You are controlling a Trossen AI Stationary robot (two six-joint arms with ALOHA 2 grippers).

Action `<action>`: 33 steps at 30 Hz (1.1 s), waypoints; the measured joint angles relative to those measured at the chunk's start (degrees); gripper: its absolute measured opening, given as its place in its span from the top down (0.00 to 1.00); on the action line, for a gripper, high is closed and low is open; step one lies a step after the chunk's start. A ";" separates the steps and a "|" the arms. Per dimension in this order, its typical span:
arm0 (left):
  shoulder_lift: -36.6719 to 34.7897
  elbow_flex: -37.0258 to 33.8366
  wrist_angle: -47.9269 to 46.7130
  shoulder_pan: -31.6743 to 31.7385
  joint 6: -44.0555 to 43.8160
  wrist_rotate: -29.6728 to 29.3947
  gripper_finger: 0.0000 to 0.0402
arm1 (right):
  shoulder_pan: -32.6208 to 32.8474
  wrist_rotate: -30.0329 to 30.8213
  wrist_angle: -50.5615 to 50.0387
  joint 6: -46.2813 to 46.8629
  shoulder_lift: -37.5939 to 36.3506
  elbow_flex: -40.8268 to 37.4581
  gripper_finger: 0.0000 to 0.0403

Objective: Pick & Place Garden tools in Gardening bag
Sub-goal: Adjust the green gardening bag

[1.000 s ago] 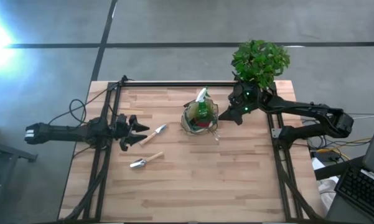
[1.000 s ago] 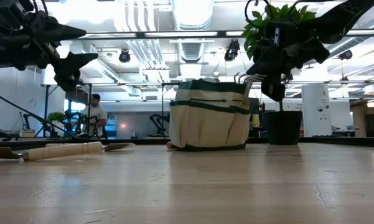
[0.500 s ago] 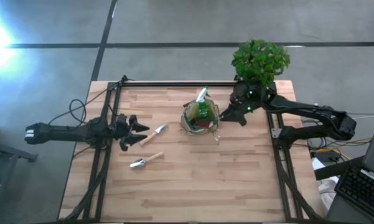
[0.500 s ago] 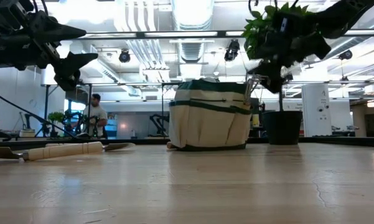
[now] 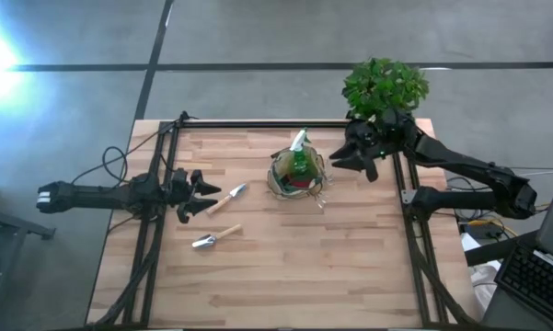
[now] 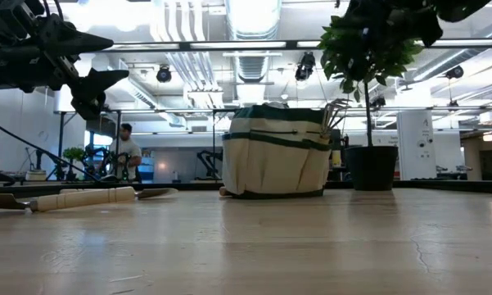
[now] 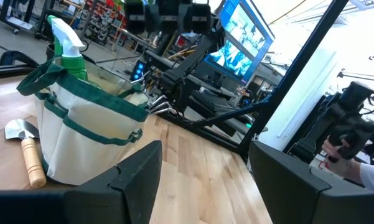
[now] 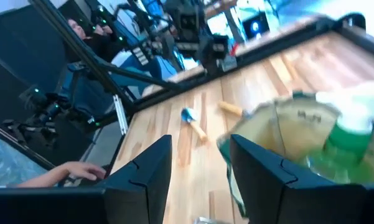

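The gardening bag [image 5: 296, 174] stands upright near the middle of the desk [image 5: 285, 267], holding a green spray bottle [image 5: 299, 156] and tool heads at its rim. The right pincer [image 5: 339, 158] hovers just beside the bag, on the potted plant's [image 5: 385, 90] side, fingers apart and empty. Two wooden-handled trowels lie on the desk: one trowel [image 5: 226, 199] just in front of the left pincer [image 5: 202, 194], the other trowel [image 5: 215, 238] near it. The left pincer's fingers stand apart, gripping nothing, well apart from the bag.
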 joint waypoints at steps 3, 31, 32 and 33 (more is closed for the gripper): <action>0.00 0.00 0.00 0.00 -0.02 0.00 0.39 | 0.04 0.00 0.01 -1.36 -1.82 1.37 0.62; 0.00 0.00 0.00 0.02 0.00 0.00 0.39 | 27.76 2.38 1.81 -11.19 -12.38 3.27 0.71; -0.01 0.00 0.02 0.02 0.00 0.00 0.39 | 29.56 3.54 2.15 -11.59 -12.11 3.27 0.72; -0.01 0.00 0.02 0.01 0.00 0.00 0.39 | 31.44 5.12 2.12 -12.09 -11.97 3.27 0.73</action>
